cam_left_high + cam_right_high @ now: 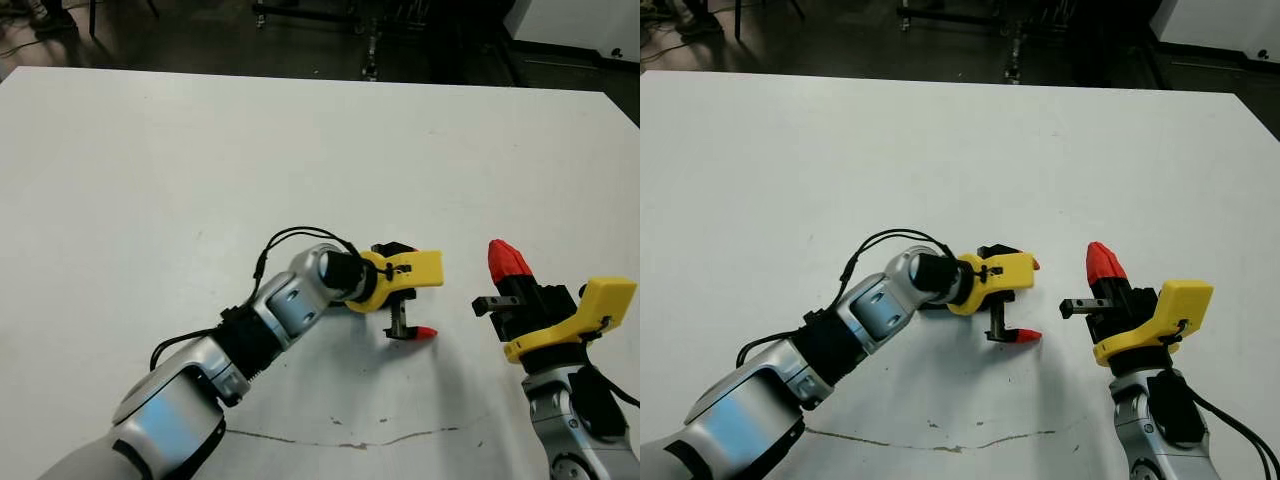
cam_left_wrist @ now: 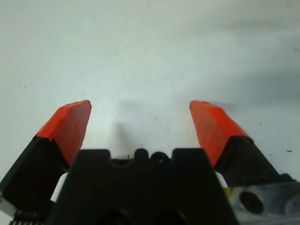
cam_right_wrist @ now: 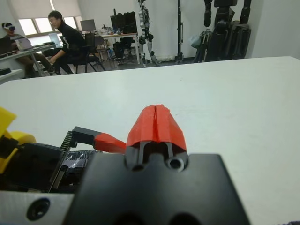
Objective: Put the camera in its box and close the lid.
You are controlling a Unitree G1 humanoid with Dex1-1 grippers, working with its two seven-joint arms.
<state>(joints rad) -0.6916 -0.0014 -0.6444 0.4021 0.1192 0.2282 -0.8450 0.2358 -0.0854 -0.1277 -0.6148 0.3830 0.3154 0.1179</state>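
My left gripper point(image 1: 1030, 300) lies low over the table near the middle front, pointing right. It is open, and the left wrist view shows only bare table between its red fingertips point(image 2: 70, 123). My right gripper point(image 1: 508, 258) stands a little to its right, shut, with its red tips pressed together and nothing in them point(image 3: 156, 124). In the right wrist view a bit of glossy, wrinkly black surface, which looks like the box point(image 3: 77, 160), shows beside the left gripper's black body and is mostly hidden by it. The camera and the rest of the box are hidden.
The white table point(image 1: 200, 150) spreads wide to the left and back. A thin dark scratch point(image 1: 340, 440) runs along its front part. Beyond the far edge, seated people point(image 3: 63, 42) work at desks, and stands and equipment point(image 3: 225, 28) rise behind.
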